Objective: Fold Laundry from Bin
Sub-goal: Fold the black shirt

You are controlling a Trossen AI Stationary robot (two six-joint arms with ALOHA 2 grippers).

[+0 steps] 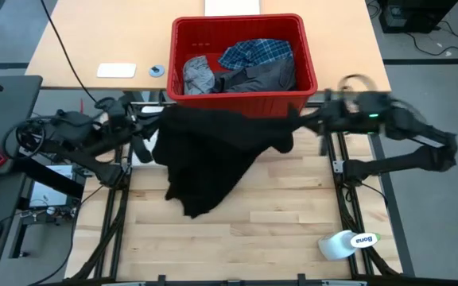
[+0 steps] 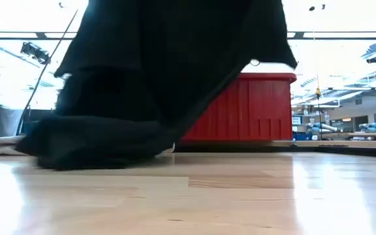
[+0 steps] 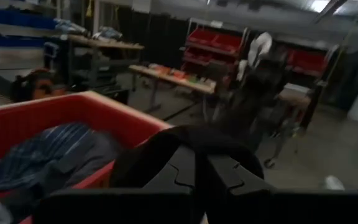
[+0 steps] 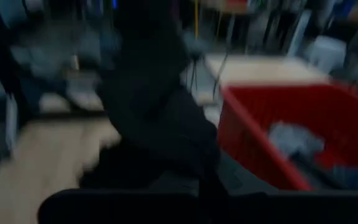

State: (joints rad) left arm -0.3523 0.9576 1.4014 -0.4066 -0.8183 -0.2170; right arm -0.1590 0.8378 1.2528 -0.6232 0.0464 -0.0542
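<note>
Nearest us, the wooden table (image 1: 237,222) carries the trailing hem of the large black garment (image 1: 205,155); nothing lies folded yet, so by my reckoning this job has barely begun. A white spray bottle (image 1: 348,242) lies at the near right corner. The black garment hangs stretched between both arms, its lower end pooling on the boards. The left gripper (image 1: 156,125) is clenched on one upper corner, arm reaching in high from the left. The right gripper (image 1: 304,119) is clamped on the opposite corner, elbow bent out to the right. Beyond them sits the red bin (image 1: 312,75), holding the light grey garment (image 1: 199,75), dark grey garment (image 1: 261,77) and plaid shirt (image 1: 257,53), all waiting.
</note>
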